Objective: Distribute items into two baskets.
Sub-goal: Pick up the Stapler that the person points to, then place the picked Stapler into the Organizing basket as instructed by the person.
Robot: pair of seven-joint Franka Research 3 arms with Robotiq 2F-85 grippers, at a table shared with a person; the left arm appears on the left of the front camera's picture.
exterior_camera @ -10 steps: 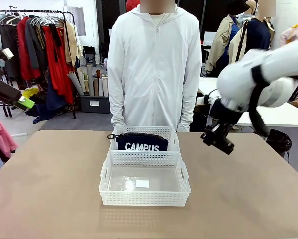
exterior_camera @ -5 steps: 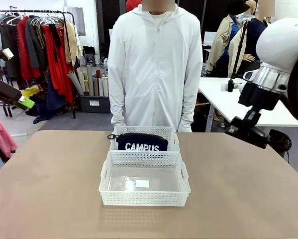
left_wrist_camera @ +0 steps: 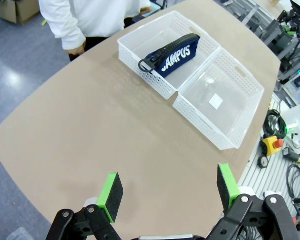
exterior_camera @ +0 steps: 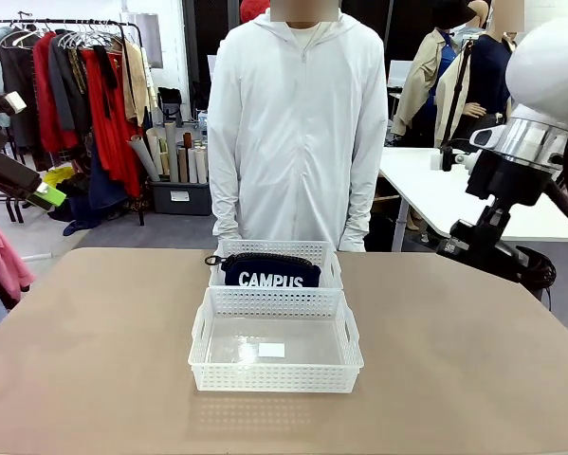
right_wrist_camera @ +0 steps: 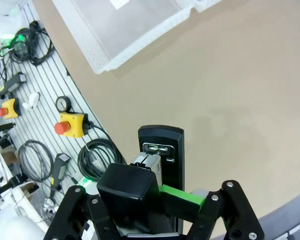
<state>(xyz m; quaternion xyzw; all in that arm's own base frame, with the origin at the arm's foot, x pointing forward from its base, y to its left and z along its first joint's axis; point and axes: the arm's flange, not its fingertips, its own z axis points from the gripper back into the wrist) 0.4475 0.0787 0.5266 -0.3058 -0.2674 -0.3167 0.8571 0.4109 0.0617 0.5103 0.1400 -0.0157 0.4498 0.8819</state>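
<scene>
Two white lattice baskets stand end to end at the table's middle. The far basket (exterior_camera: 327,258) (left_wrist_camera: 144,72) holds the navy "CAMPUS" pouch (exterior_camera: 270,271) (left_wrist_camera: 172,54). The near basket (exterior_camera: 274,377) (left_wrist_camera: 205,127) (right_wrist_camera: 139,45) has just a white label on its floor. My right gripper (exterior_camera: 480,249) (right_wrist_camera: 160,192) hangs above the table's right edge, shut on the slim black stapler (right_wrist_camera: 162,160). My left gripper (exterior_camera: 32,190) (left_wrist_camera: 169,190) is raised off the table's left side, open, with nothing between its green pads.
A person in a white hoodie (exterior_camera: 293,123) stands at the far edge behind the baskets, arms down. Bare tabletop (exterior_camera: 94,351) lies on both sides of the baskets. Cables and a yellow stop button (right_wrist_camera: 72,124) lie beyond the table's edge.
My right arm has swung right and upward, away from the baskets, with the stapler still gripped. The left arm, the baskets and the pouch have not moved.
</scene>
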